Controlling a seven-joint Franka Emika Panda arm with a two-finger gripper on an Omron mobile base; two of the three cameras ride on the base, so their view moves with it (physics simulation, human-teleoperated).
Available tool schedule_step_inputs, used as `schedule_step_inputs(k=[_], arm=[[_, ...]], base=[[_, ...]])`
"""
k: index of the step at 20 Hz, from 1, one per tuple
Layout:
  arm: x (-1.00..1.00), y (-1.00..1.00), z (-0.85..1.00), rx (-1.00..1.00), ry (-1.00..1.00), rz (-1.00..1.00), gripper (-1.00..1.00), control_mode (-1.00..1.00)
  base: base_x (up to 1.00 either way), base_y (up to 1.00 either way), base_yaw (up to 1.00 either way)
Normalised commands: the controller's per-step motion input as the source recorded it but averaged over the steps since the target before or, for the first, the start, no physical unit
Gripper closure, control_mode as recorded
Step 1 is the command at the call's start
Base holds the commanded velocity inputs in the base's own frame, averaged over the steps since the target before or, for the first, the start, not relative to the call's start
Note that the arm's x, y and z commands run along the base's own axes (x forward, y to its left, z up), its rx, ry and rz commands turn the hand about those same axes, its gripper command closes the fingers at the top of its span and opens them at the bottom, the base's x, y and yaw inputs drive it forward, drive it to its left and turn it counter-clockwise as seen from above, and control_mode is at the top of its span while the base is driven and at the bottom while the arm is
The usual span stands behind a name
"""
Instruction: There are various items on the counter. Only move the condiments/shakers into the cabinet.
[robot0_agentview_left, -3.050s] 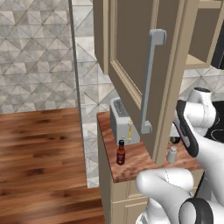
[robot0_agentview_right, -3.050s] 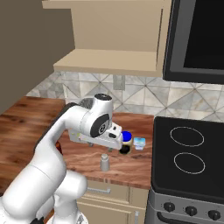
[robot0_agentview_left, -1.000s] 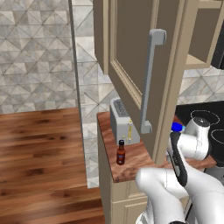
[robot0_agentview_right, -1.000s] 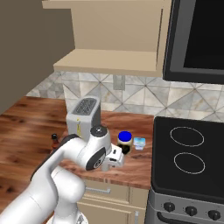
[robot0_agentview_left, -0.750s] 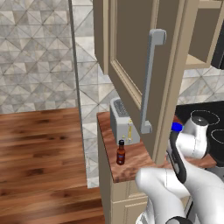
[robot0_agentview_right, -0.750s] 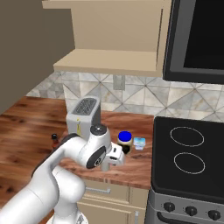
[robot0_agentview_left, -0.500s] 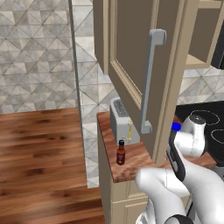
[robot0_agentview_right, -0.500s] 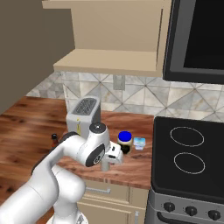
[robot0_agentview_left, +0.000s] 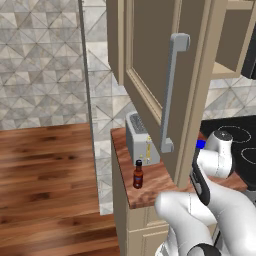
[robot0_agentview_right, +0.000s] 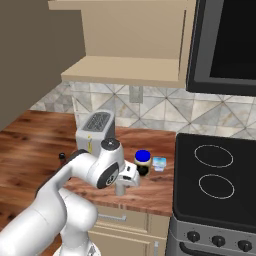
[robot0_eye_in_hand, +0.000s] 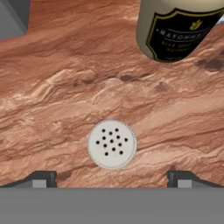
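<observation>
My gripper (robot0_eye_in_hand: 112, 179) spread wide, empty, above small pale grey round shaker (robot0_eye_in_hand: 112, 144) on reddish-brown wood-grain counter (robot0_eye_in_hand: 57, 100). Judgement: descend straight, keep 2 tips either side, close gently; avoid dark mayonnaise jar (robot0_eye_in_hand: 175, 28) nearby.

Jar (robot0_eye_in_hand: 175, 28) cut off by hand view's top edge, label partly legible. Arm hides shaker in left base view. Bottle (robot0_agentview_left: 138, 174) label unreadable.

wood-grain counter (robot0_eye_in_hand: 65, 78), matt shaker (robot0_eye_in_hand: 112, 144)
</observation>
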Motion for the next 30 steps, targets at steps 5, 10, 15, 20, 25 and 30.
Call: schedule_step_inputs(k=[5, 10, 15, 20, 25, 30], arm=[[0.0, 0.0, -0.07, -0.01, 0.0, 0.0, -1.0, -1.0], [0.02, 0.01, -0.07, 0.0, 0.0, 0.0, -1.0, -1.0], [0.17, 0.0, -0.02, 0.0, 0.0, 0.0, -1.0, -1.0], [0.21, 0.01, -0.01, 0.0, 0.0, 0.0, -1.0, -1.0], [0.02, 0.02, -0.11, 0.0, 0.0, 0.0, -1.0, -1.0], [0.0, 0.0, -0.17, 0.0, 0.0, 0.0, -1.0, -1.0]], base=[[0.0, 0.0, 0.0], [0.0, 0.0, 0.0], [0.0, 0.0, 0.0], [0.0, 0.0, 0.0], [0.0, 0.0, 0.0], [0.0, 0.0, 0.0]])
